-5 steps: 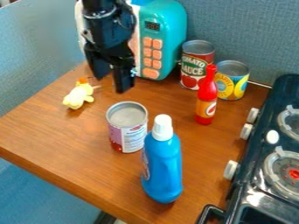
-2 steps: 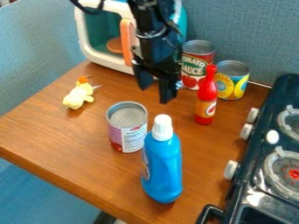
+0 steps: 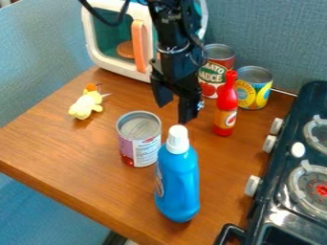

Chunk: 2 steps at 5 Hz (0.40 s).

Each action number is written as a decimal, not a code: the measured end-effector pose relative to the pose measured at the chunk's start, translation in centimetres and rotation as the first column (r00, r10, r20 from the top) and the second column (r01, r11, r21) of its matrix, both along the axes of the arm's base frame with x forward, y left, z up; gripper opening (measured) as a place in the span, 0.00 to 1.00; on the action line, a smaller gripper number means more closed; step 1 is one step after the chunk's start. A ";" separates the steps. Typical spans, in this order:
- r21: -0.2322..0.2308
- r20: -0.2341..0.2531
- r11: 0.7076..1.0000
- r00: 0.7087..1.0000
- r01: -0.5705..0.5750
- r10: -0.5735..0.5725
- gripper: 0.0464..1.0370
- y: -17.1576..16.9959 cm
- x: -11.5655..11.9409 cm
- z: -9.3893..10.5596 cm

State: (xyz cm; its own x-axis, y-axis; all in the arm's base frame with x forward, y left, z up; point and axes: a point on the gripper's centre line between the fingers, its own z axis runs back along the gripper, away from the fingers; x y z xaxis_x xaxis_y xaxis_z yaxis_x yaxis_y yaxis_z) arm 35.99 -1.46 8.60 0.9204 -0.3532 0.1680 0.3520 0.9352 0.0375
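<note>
Blue bottle upright, open pincer just above its cap

The blue bottle (image 3: 178, 184) stands on the wooden counter (image 3: 76, 148), its white cap (image 3: 178, 139) up, just beside the grey-lidded can (image 3: 138, 139). My pincer (image 3: 174, 114) hangs behind and above it, fingers parted fairly wide, with bare wood showing between them; I hold nothing. One fingertip comes right up to the cap's outline, and I cannot tell whether it touches.

Working well here, as I judge it, calls for height over that cap until my two fingers straddle what they are to close on, centred and level. A low sideways sweep could tip the tall bottle, or knock the red bottle (image 3: 224, 107) on my other side. I would come down straight and slowly, minding the can's rim, and close evenly so that neither finger pushes first.
</note>
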 end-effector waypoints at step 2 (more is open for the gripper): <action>0.023 -0.002 0.999 0.999 -0.047 0.047 0.96 0.8 -0.6 -1.5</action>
State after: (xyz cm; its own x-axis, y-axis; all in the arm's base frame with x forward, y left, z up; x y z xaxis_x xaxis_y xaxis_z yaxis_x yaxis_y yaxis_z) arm 35.41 -0.66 7.08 0.9365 -0.3131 0.1579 0.3077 0.9497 0.0582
